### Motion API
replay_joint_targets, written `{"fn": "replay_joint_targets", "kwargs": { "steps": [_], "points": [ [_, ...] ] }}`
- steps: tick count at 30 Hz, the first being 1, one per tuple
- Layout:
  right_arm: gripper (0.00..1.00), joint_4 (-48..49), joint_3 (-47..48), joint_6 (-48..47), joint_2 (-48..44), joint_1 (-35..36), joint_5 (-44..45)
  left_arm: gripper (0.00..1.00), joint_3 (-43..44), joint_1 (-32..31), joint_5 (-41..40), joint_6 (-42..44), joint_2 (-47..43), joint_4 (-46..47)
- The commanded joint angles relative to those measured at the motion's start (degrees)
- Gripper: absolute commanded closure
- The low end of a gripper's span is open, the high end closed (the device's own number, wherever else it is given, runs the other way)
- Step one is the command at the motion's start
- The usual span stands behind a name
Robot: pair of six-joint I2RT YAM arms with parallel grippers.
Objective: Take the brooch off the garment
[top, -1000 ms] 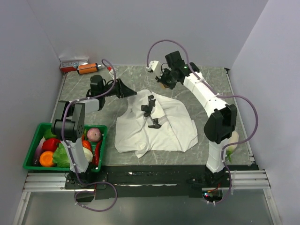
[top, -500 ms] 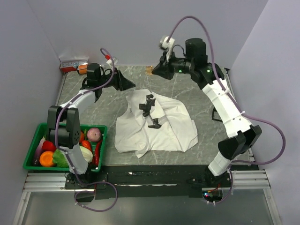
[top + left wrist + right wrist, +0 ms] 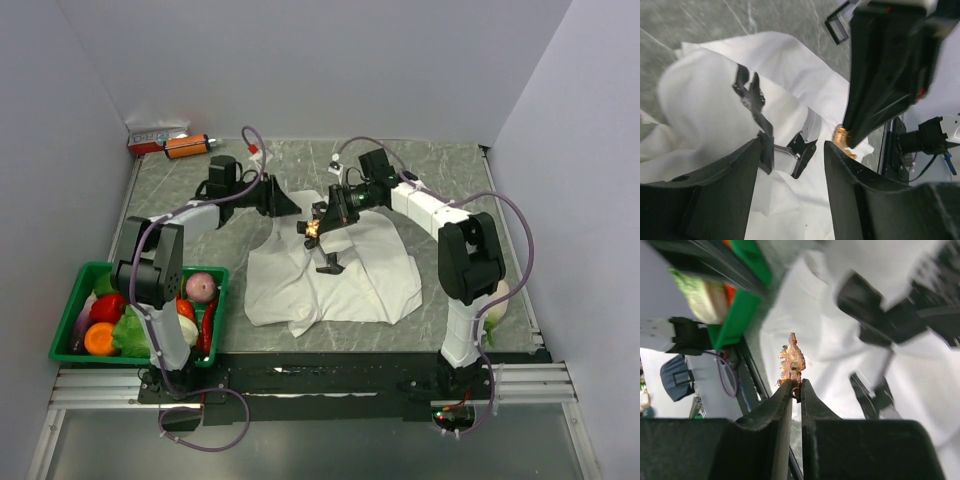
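Observation:
The white garment (image 3: 350, 275) lies crumpled mid-table, black printed shapes (image 3: 328, 263) on its front. My right gripper (image 3: 322, 220) hangs over its upper left part, shut on the brooch (image 3: 312, 229), a tiny orange-gold piece. In the right wrist view the brooch (image 3: 792, 359) sticks out past the closed fingertips (image 3: 790, 390), above the white cloth (image 3: 830, 335); I cannot tell whether it touches the cloth. My left gripper (image 3: 285, 205) is open at the garment's left collar edge, holding nothing. The left wrist view shows its gripper (image 3: 792, 150) over the garment (image 3: 700, 110), with the brooch (image 3: 841, 135) just beyond its right finger (image 3: 860, 195).
A green basket (image 3: 72, 285) of vegetables stands at the front left, also seen as the green basket (image 3: 740, 305) in the right wrist view. An orange bottle (image 3: 187, 146) and a small box (image 3: 155, 134) lie at the back left corner. A white vegetable (image 3: 496, 300) lies by the right arm.
The right arm swung up toward the back wall, then came down over the garment's upper left with the brooch in its jaws. The left gripper opened wider and shifted toward the cloth.

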Motion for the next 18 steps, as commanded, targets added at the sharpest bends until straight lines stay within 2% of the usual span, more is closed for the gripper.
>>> {"fn": "replay_joint_targets", "kwargs": {
  "steps": [1,6,14,17,18],
  "points": [
    [1.00,2.9,5.1,0.5,-3.9,0.3,-5.3,0.41,0.2,-2.6,0.7,0.7,1.8,2.3],
    [1.00,4.6,4.1,1.8,-5.2,0.3,-6.7,0.41,1.2,-2.8,1.3,4.1,2.2,-1.1],
    [1.00,9.6,1.1,6.2,-7.2,-0.1,-6.8,0.42,0.1,-3.5,10.8,3.8,1.5,-1.6],
    [1.00,10.5,1.6,6.5,-6.8,-0.2,-6.0,0.43,-1.3,-3.7,13.4,-0.5,1.4,2.9],
    [1.00,10.8,1.8,6.6,-6.4,-0.2,-5.6,0.44,-1.9,-3.7,14.0,-4.8,1.3,5.1]
  ]
}}
